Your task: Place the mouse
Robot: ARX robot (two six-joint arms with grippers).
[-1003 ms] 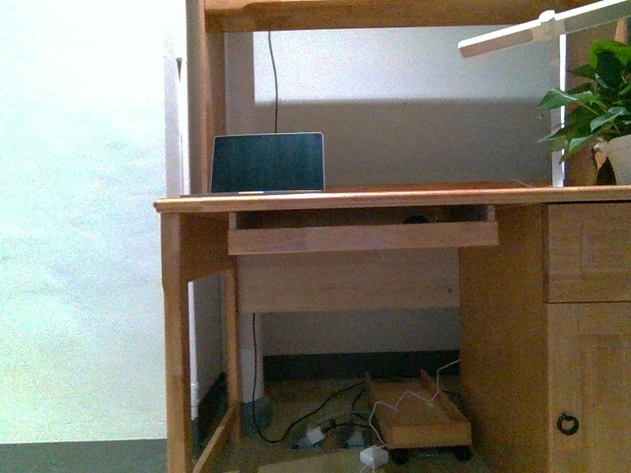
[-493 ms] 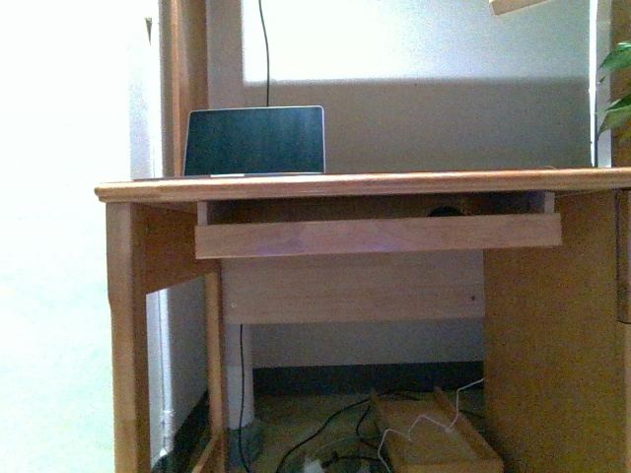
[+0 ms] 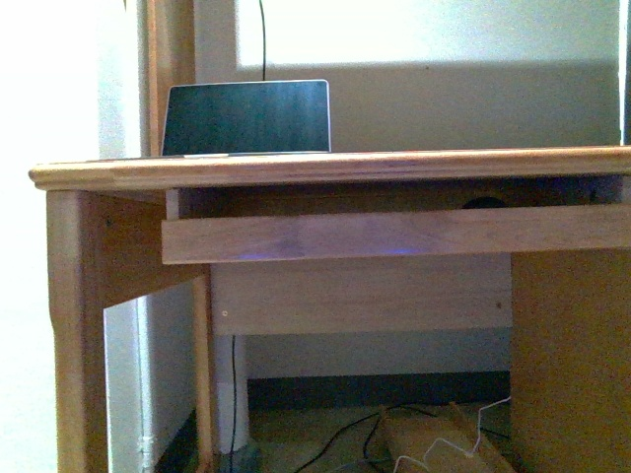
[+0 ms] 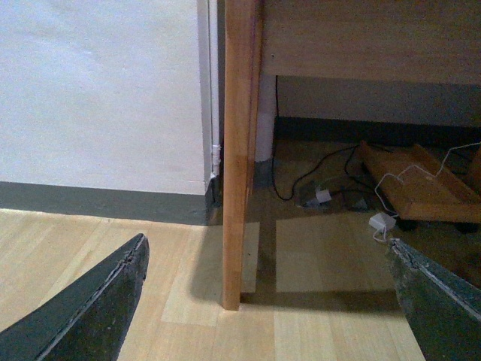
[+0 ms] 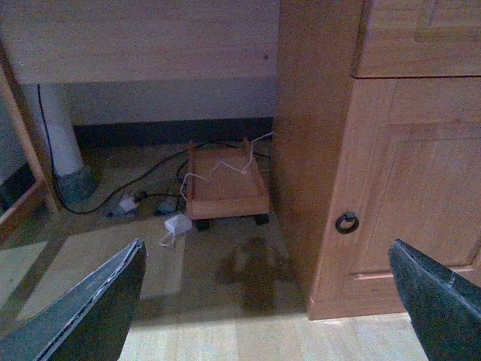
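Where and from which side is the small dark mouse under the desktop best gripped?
Of the small dark mouse only the domed top shows above the wooden tray rail, under the wooden desktop. Probably enter from the front through that gap, pinching its sides.

The left gripper (image 4: 267, 242) angles downward, its dark jaws spread wide apart. The right gripper (image 5: 267, 244) tilts down likewise, jaws equally wide. Only the jaw tips show in each wrist view.

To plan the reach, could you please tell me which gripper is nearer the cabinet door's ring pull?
Right. The right gripper faces the ring pull, ahead of it; the left gripper faces the desk leg at the other end, the pull outside its view.
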